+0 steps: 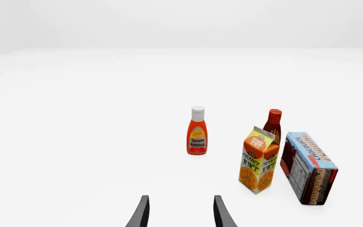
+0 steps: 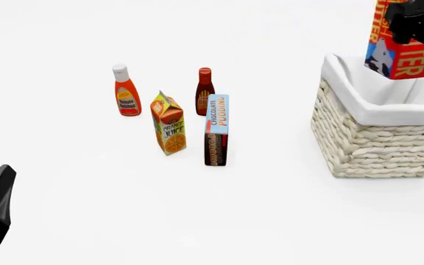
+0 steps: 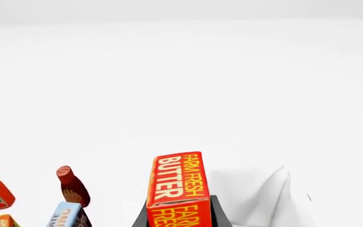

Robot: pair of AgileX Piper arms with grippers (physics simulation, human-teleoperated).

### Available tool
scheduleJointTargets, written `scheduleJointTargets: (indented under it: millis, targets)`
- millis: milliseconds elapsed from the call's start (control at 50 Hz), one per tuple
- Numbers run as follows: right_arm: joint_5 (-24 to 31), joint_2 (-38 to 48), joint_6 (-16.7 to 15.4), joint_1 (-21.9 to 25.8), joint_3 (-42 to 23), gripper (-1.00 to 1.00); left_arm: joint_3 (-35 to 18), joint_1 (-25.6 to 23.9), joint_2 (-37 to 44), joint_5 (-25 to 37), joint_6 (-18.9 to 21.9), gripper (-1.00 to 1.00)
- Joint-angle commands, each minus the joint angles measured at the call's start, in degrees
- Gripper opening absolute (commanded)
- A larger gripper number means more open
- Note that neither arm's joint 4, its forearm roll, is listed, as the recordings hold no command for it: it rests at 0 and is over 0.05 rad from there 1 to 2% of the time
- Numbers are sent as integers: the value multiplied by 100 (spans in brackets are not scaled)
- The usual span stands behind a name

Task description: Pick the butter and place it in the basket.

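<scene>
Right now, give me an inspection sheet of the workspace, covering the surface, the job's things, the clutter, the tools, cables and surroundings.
Surface: plain white table, no marks seen.
Job's things: butter held up over the basket, not yet inside.
Clutter: ketchup bottle, dark sauce bottle, orange juice carton and pudding box, all upright, grouped left of the basket.
Tools: right tool shut on the butter; left tool open, holding nothing, low at the near left.
Cables: nothing seen.
Surroundings: blank white backdrop, nothing seen.
</scene>
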Motion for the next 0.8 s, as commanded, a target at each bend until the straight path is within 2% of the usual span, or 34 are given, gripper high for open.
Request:
scheduleJointTargets:
  millis: [20,800]
  targets:
    - [-219,6,164,-45,-5,-100,0,0,0,0,0,100]
    - [-648,211,300,-182,206,-100,0,0,0,0,0,100]
